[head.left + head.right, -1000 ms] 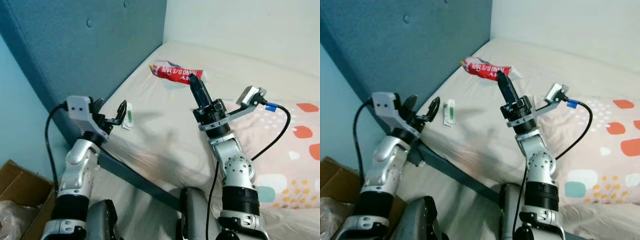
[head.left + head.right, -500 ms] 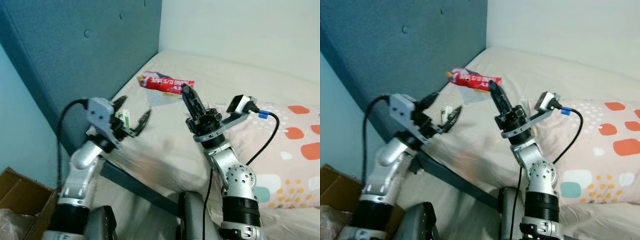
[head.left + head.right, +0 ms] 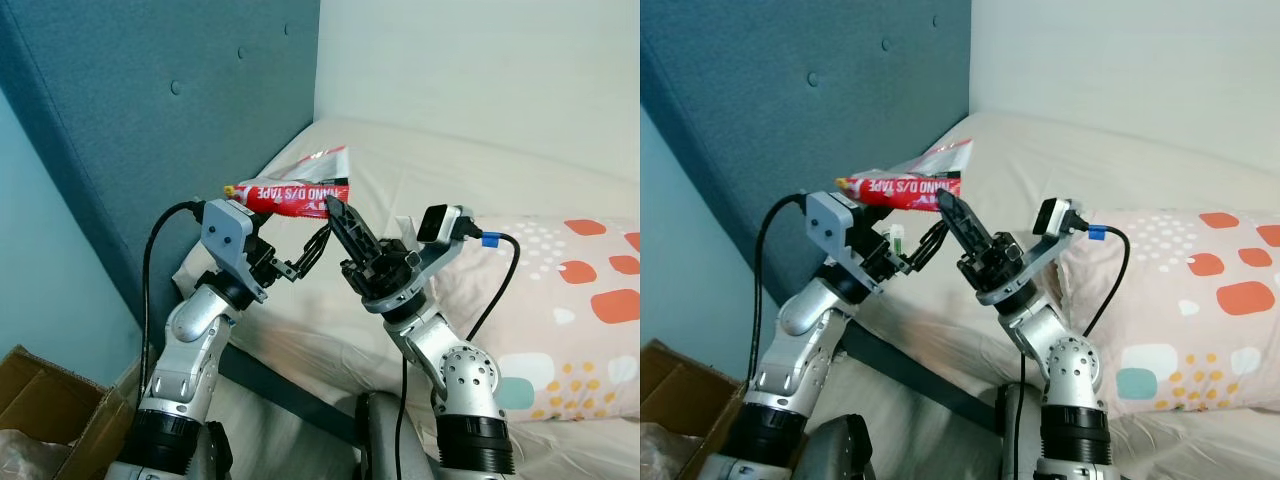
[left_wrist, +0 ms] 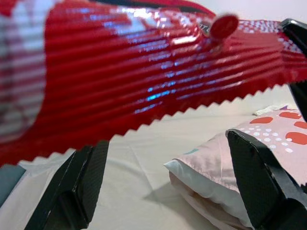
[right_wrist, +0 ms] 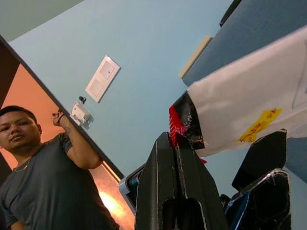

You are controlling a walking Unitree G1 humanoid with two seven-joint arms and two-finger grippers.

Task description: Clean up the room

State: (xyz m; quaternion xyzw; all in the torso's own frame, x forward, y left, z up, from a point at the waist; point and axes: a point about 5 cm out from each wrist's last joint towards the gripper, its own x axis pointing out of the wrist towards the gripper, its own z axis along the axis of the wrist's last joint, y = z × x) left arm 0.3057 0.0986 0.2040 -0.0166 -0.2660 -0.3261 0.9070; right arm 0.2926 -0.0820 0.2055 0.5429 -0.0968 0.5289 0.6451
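A red tape wrapper (image 3: 290,192) with white lettering hangs in the air above the bed's left edge, pinched at its right end by my right gripper (image 3: 334,208), which is shut on it. In the right wrist view its white underside (image 5: 240,110) spreads out from the closed fingers (image 5: 176,182). My left gripper (image 3: 292,256) is open just beneath the wrapper. The left wrist view has the red foil (image 4: 144,72) close above its two spread fingers (image 4: 79,187). A small white-and-green packet (image 3: 897,236) lies on the sheet behind the left gripper.
The cream bed (image 3: 450,170) meets a blue padded headboard (image 3: 150,100) on the left. A spotted pillow (image 3: 570,300) lies at the right. A cardboard box (image 3: 40,400) stands on the floor at lower left. A person (image 5: 38,182) stands by a wall switch (image 5: 103,79).
My right gripper has carried the red wrapper left. My left gripper has risen and moved in under it. The head camera has shifted too.
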